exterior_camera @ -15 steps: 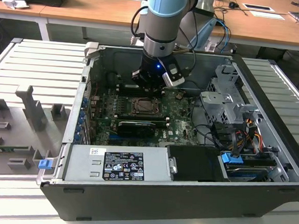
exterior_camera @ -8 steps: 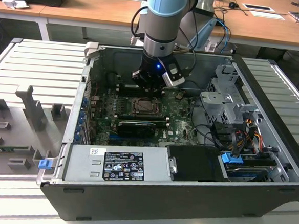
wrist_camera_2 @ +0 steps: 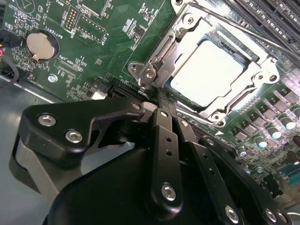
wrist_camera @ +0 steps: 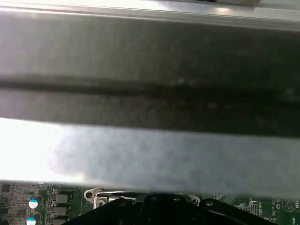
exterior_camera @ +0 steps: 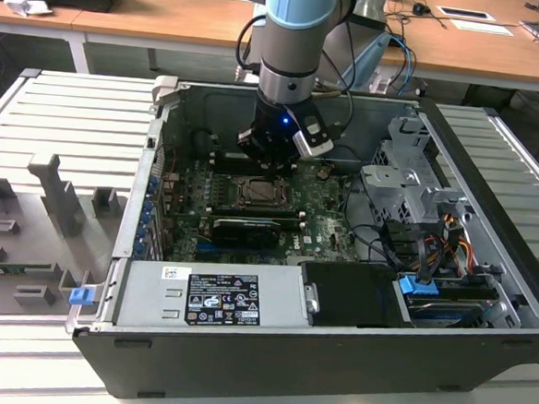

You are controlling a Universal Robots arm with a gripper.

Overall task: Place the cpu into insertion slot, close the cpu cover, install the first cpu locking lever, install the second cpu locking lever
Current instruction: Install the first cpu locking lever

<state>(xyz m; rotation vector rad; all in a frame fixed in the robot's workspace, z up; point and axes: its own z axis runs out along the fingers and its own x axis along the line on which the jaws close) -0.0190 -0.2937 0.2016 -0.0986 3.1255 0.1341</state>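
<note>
The cpu point(wrist_camera_2: 211, 70), a pale silvery square, lies in its socket on the green motherboard point(wrist_camera_2: 89, 61). The cpu cover point(wrist_camera_2: 161, 54), a silvery metal frame, lies flat over it with the chip showing through its window. In the exterior view the socket point(exterior_camera: 268, 195) sits in the middle of the board, and my gripper point(exterior_camera: 265, 160) hangs low over its far edge. In the second wrist view my gripper point(wrist_camera_2: 160, 99) is shut, its black fingertips together at one corner of the socket. A thin lever rod point(wrist_camera_2: 262, 40) runs along one side of the cover. The tips pinch no lever end.
The open case point(exterior_camera: 489, 236) walls the board in. A graphics card point(exterior_camera: 242, 228) lies just in front of the socket, with a drive cage point(exterior_camera: 405, 188) and cables at the exterior view's right and the power supply point(exterior_camera: 212, 295) in front. A coin battery point(wrist_camera_2: 41, 44) and memory slots point(wrist_camera_2: 276, 18) flank the socket.
</note>
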